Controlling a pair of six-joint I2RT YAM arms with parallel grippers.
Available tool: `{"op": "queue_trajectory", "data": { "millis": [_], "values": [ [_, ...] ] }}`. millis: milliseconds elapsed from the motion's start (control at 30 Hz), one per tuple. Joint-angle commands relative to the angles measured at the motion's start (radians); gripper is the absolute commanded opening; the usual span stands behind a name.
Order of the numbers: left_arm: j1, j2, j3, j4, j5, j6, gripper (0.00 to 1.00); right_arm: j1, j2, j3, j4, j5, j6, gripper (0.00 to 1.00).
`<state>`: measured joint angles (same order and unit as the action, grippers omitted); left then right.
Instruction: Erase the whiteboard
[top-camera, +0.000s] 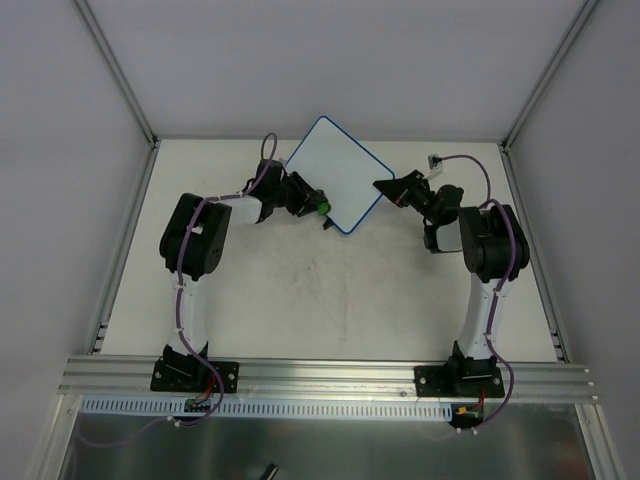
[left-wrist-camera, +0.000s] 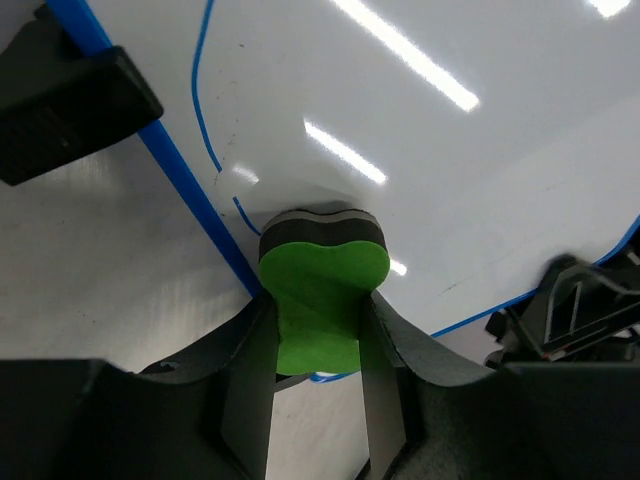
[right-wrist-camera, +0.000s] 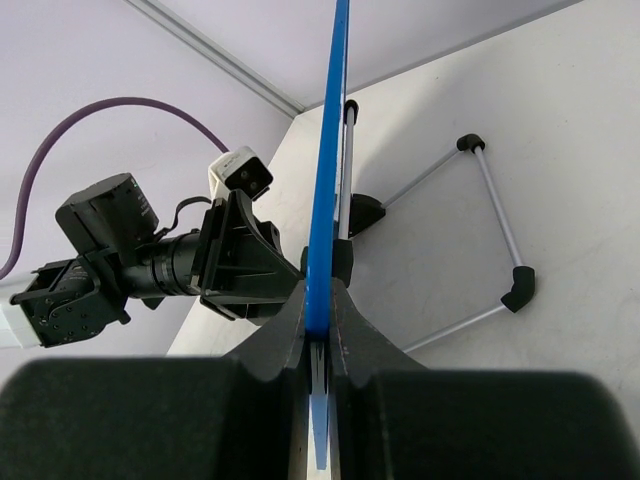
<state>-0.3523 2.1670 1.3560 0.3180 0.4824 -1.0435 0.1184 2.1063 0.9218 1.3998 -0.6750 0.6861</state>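
Left gripper is clamped tight on the green eraser, its fingers pinching the eraser's waist. Over on the other side, the right gripper is closed narrow on the blue rim of the whiteboard, with no gap showing between pad and edge! Now the big picture: the pale table fills the overhead view, and both arms reach up toward 12 o'clock. The whiteboard sits right there at the far centre of the table, turned like a diamond between the two grippers. The left gripper is at its 7 o'clock edge and the right one is at its 3 o'clock corner. From the right wrist the board shows edge-on, a thin blue stripe running straight up to 12 o'clock. Behind it, out toward 2 o'clock, its wire stand with black caps shows against the table. From the left wrist, the white face gleams with light streaks, and the eraser's dark felt end is pressed against it, close to the rim. Smallest of all is a thin blue line drawn on the board, curving down from 12 o'clock toward the eraser at the centre of that view.
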Motion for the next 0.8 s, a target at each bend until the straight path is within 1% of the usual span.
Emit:
{"op": "queue_trajectory", "data": {
  "millis": [0,67,200,367,567,767],
  "values": [
    [-0.008,-0.004,-0.089,-0.079,-0.157,-0.035,0.0,0.072,0.02,-0.008,0.133,-0.261,0.038,0.0],
    [-0.008,-0.015,-0.113,-0.08,-0.171,-0.041,0.0,0.072,0.018,-0.008,0.133,-0.259,0.038,0.0],
    [-0.005,-0.001,-0.103,-0.082,-0.168,-0.041,0.0,0.073,0.015,-0.011,0.133,-0.259,0.038,0.0],
    [0.01,0.034,-0.055,-0.082,-0.142,-0.059,0.0,0.072,0.014,-0.012,0.133,-0.262,0.033,0.0],
    [0.048,0.066,0.02,-0.082,-0.116,-0.049,0.0,0.072,0.017,-0.014,0.133,-0.267,0.035,0.0],
    [0.062,0.089,0.072,-0.083,-0.094,-0.052,0.0,0.073,0.014,-0.014,0.133,-0.265,0.033,0.0]
  ]
}}
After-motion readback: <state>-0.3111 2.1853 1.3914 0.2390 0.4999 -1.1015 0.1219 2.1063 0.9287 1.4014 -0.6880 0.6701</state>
